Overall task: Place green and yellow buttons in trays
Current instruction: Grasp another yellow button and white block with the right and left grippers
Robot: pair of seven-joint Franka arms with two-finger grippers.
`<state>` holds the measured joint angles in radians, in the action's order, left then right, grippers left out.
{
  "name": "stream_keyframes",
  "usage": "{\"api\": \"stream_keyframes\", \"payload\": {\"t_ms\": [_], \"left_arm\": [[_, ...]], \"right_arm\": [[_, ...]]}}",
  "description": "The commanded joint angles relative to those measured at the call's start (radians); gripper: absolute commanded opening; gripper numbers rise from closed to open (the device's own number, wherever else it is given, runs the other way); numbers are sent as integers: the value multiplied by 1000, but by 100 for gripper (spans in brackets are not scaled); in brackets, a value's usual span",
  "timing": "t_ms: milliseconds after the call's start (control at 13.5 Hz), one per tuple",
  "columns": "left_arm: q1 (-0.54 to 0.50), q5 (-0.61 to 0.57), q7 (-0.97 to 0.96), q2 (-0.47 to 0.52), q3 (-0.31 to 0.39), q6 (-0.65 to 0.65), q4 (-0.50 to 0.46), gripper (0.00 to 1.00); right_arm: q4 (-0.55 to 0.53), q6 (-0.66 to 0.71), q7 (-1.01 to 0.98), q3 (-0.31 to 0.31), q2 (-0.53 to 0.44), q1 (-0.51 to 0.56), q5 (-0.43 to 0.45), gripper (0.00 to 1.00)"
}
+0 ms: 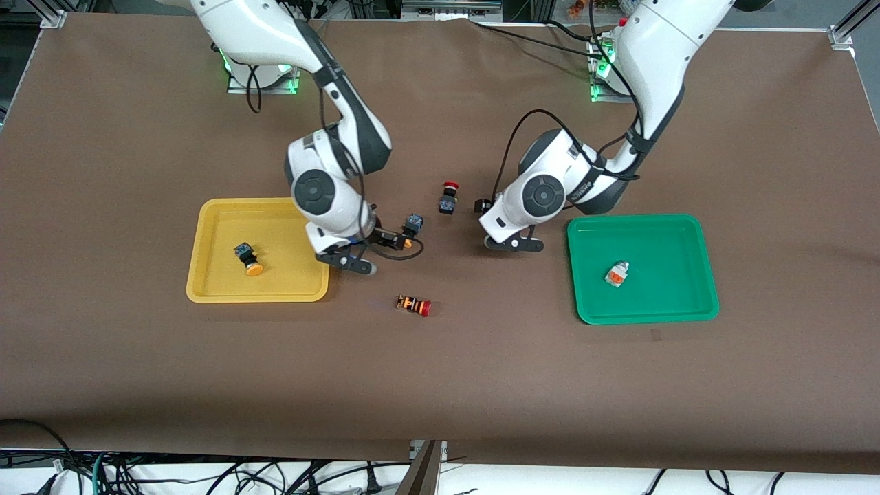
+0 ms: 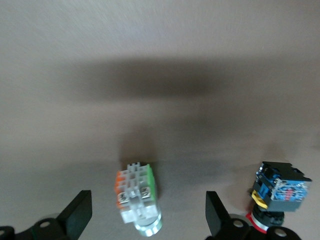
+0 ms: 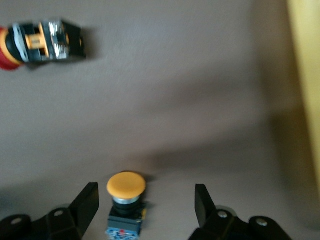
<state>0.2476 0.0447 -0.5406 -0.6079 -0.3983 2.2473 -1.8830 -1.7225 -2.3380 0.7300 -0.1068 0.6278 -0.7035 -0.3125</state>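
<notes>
My right gripper [image 1: 397, 237] is open just above the table beside the yellow tray [image 1: 289, 278]. A yellow-capped button [image 1: 412, 227] with a black-blue body lies between its fingers, as the right wrist view shows, button [image 3: 126, 197], gripper [image 3: 145, 202]. A second yellow-capped button [image 1: 247, 258] lies in the yellow tray. My left gripper [image 1: 487, 214] is open near the green tray [image 1: 663, 240]. In the left wrist view a whitish-grey button [image 2: 137, 197] lies on the table between its fingers [image 2: 80, 212]; the hand hides it in the front view. A whitish-grey button with an orange patch [image 1: 617, 273] lies in the green tray.
A black-bodied button with a red cap [image 1: 448, 198] stands next to my left gripper, and it also shows in the left wrist view [image 2: 277, 192]. An orange-striped button with a red cap [image 1: 414, 305] lies nearer the front camera, and it also shows in the right wrist view [image 3: 42, 42].
</notes>
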Motion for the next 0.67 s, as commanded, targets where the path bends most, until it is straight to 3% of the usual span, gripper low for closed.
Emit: {"api": "stream_keyframes", "payload": {"t_ms": [0,74,149,223,372,595], "left_arm": [[2,0,-12,0,6,99,-60,97],[4,-17,-12,-4,6,101,-62,59],[4,-22,-13,-9,6,101,-62,34],[4,-23,-13,-13,6,101,-62,18],[2,-23,-13,-10,6,97,-62,0],[-10,-25,-6,20,6,1,-38,0]], "right_arm": [[24,-52,95,-8,52,-45,-19,86],[21,-64,115,-8,61,-56,-19,86],[20,-66,130,-7,64,-60,-19,85],[20,-67,137,-7,72,-74,-19,83],[17,-75,137,-7,76,-77,-20,67],[8,-66,121,-8,75,-76,-16,32]]}}
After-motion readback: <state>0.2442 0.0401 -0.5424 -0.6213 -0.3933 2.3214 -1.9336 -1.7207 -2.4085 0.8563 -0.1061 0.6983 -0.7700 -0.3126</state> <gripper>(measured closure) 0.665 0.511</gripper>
